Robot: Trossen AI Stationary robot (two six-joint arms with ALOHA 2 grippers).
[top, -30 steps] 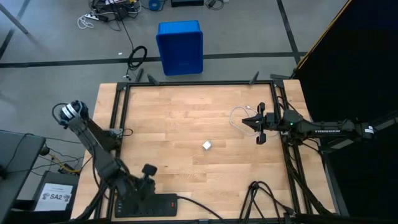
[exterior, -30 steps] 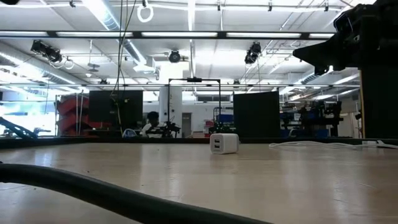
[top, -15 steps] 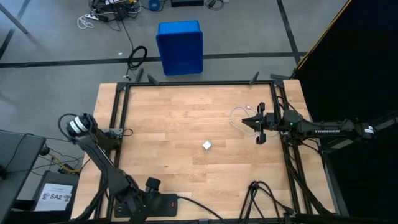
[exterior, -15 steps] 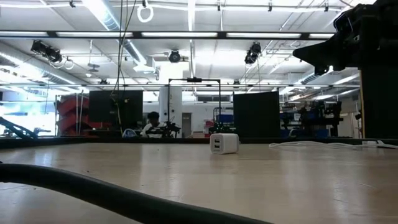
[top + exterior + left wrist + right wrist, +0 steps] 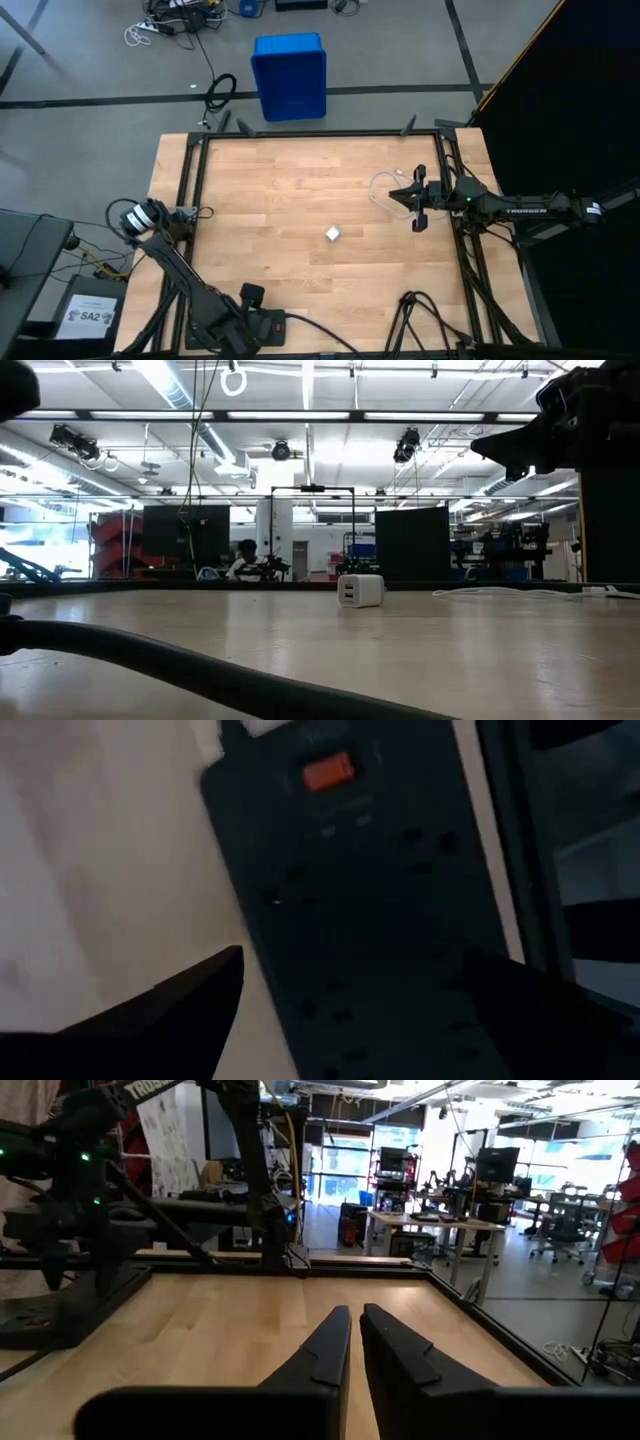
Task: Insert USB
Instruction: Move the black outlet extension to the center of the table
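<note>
Left gripper (image 5: 250, 296) now lower over black power strip (image 5: 370, 910), fingers spread wide; right gripper (image 5: 419, 200) unmoved, fingers nearly together, empty, beside thin white USB cable (image 5: 385, 192); insertion not begun.

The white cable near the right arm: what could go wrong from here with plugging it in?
1. The white cable lies loose in a loop by the right hand, which is shut and holds nothing; a grasp may catch the floppy middle, not a plug.
2. The white charger stands free on the table; pushing a plug in could slide it.
3. The left hand hangs open over the power strip, far from the charger, so it cannot steady it yet.
</note>
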